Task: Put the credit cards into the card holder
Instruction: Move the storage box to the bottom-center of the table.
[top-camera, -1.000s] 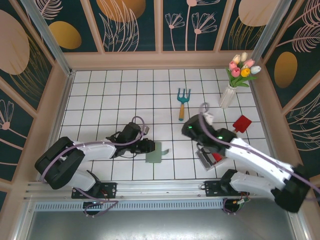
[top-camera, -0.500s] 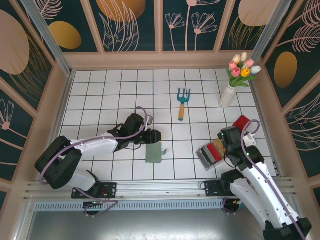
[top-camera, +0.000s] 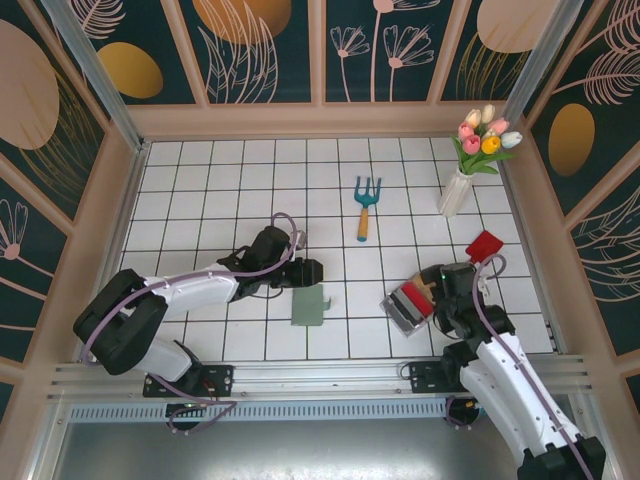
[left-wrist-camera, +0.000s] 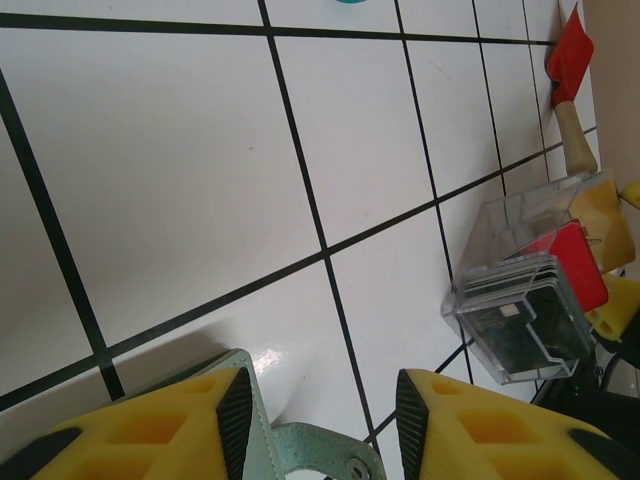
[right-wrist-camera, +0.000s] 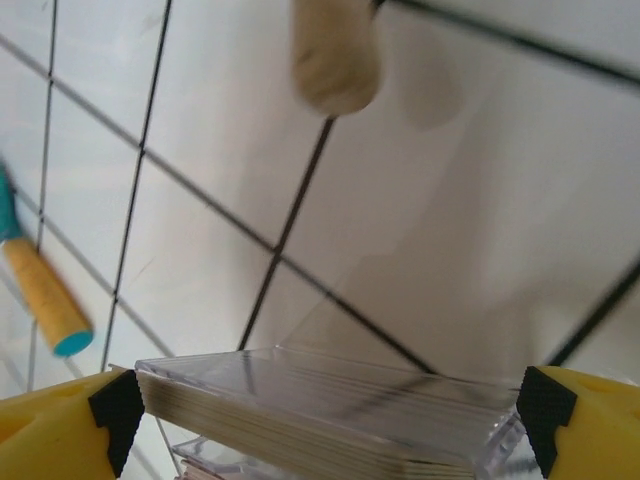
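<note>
Seen from overhead, the sage-green wallet (top-camera: 308, 310) lies on the white tiled table (top-camera: 220, 180) just below centre frame, one corner flap lifted. The left gripper (left-wrist-camera: 322, 400) hovers at its upper edge with fingers apart and nothing clamped. In the left wrist view, only a speckled green sliver of the wallet shows, partly under the left-hand yellow finger (left-wrist-camera: 150, 435) and cut off by the bottom edge. The cards (top-camera: 418, 297), red, yellow-orange and dark, stand upright in a clear rack (top-camera: 398, 312) at lower right, well apart from the wallet. Their faces are too small to read. The right gripper (right-wrist-camera: 330, 400) straddles the rack, jaws spread wide with a black pad at each end of the rack's top edge. Whether the pads press on the plastic or merely flank it cannot be told. In that wrist view the rack is cropped at the bottom, and a pale blurred handle juts in from the top. A red trowel (top-camera: 484, 246) lies just above and to the right of the rack.
</note>
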